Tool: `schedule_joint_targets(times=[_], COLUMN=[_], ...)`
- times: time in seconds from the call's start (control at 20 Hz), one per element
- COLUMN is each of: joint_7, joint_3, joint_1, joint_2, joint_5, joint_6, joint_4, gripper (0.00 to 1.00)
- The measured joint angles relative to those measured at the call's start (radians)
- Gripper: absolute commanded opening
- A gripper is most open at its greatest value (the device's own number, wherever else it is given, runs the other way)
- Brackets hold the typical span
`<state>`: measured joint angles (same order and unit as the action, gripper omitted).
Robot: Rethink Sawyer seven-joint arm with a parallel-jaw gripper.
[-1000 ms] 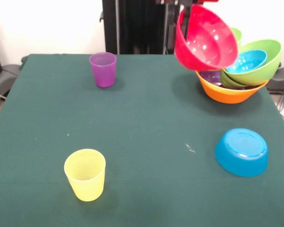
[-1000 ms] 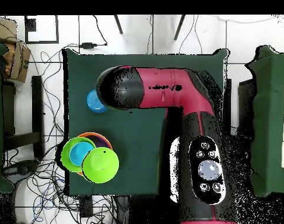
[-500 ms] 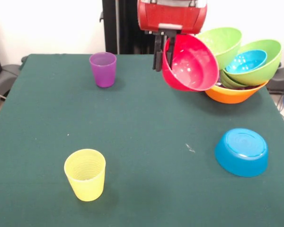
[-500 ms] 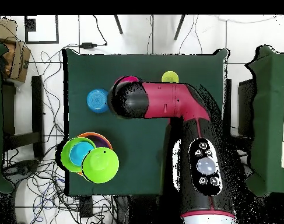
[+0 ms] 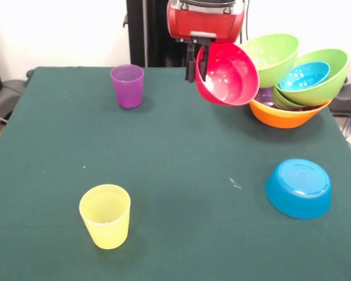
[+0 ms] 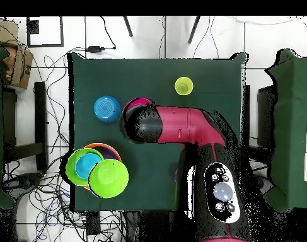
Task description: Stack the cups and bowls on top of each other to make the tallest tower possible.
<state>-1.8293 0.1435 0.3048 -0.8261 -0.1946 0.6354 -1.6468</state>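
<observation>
My gripper is shut on the rim of the pink-red bowl. The bowl hangs tilted in the air with its opening facing forward, just left of the tower. The tower's base is the orange bowl. It holds lime green bowls, a small blue bowl and a purple bowl, all leaning askew. A second blue bowl lies upside down at the front right. The purple cup and the ribbed yellow cup stand upright. In the overhead view the arm hides the gripper, and only the pink bowl's rim shows.
Seen from above, the tower sits near a table edge, with the blue bowl and the yellow cup farther out. The green table has cables and boxes on the floor around it.
The pink-red bowl, held by my gripper, has moved from above the tower to the left and lower in the front view. The arm has drawn back toward its base.
</observation>
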Motion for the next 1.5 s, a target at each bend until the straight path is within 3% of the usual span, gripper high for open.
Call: schedule_joint_targets(times=[0.65, 1.5], joint_7=[0.0, -0.062], joint_3=[-0.047, -0.117], joint_1=[-0.016, -0.066], joint_2=[-0.09, -0.106], joint_5=[0.057, 0.117], joint_6=[0.0, -0.105], joint_4=[-0.054, -0.226], gripper=[0.0, 0.0])
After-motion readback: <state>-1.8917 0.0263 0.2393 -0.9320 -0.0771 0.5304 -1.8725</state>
